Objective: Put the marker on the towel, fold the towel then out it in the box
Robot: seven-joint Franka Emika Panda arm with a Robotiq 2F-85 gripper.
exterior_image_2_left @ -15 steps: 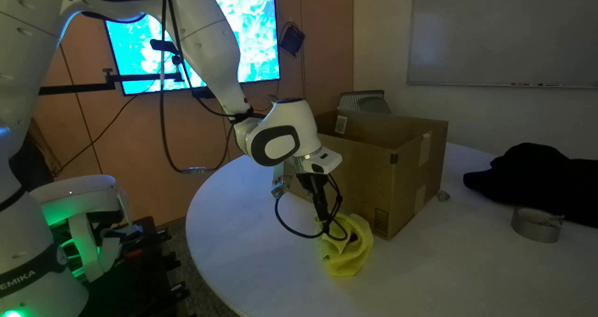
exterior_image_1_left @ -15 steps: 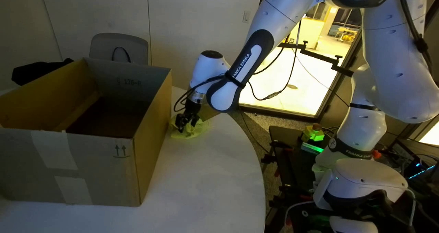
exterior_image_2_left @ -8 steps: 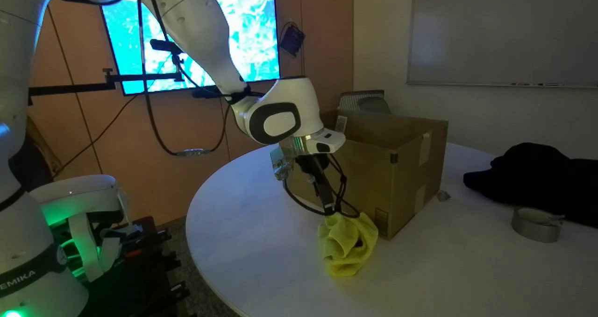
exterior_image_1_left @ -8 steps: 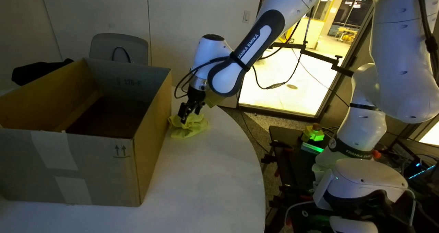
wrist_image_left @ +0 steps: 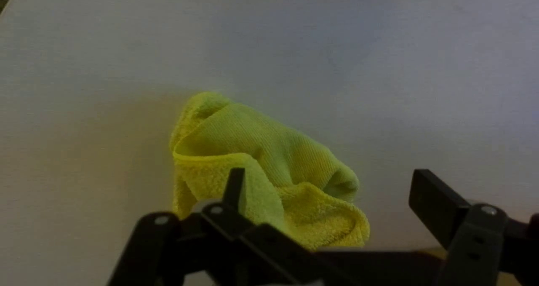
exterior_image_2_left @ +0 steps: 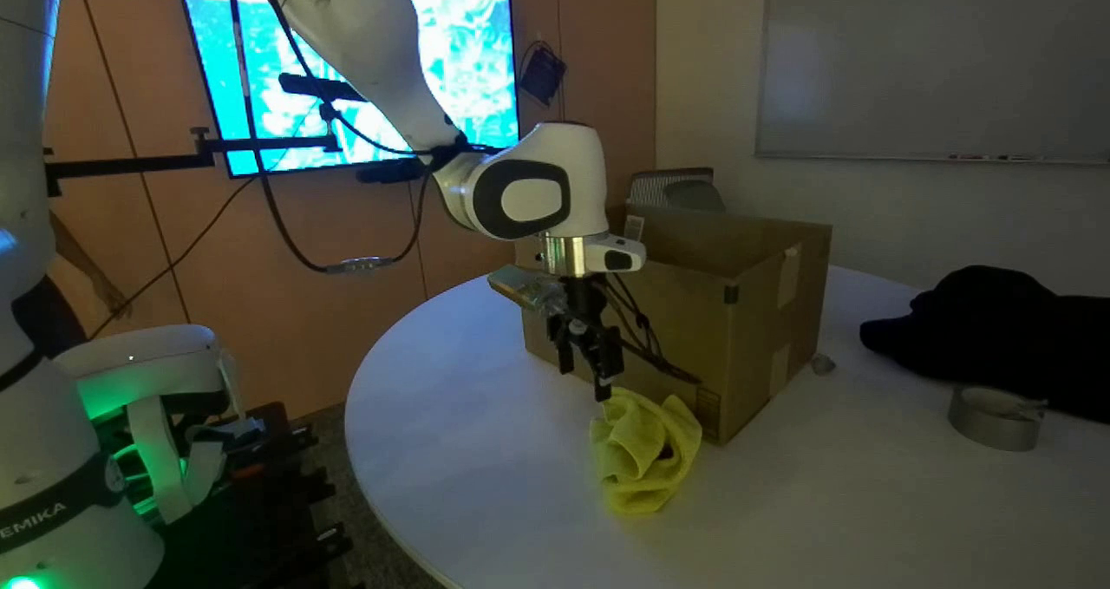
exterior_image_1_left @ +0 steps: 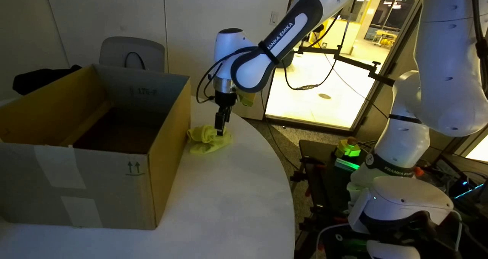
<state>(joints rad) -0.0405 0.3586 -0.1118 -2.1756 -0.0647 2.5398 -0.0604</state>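
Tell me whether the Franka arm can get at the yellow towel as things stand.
Likely yes: the gripper hangs open close to the yellow towel, with nothing visible between them. The box beside the towel might crowd one side.

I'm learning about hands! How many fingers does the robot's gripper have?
2. In the wrist view, one finger shows in front of the towel; another finger is toward the picture's right, with a gap between them. I see no others, and none seems hidden.

Box [exterior_image_1_left: 118, 190]: open-topped, on the bench [exterior_image_1_left: 232, 198]
Towel [exterior_image_1_left: 204, 141]: yellow, crumpled just beside the box
Gripper [exterior_image_1_left: 223, 127]: pointing down at the towel
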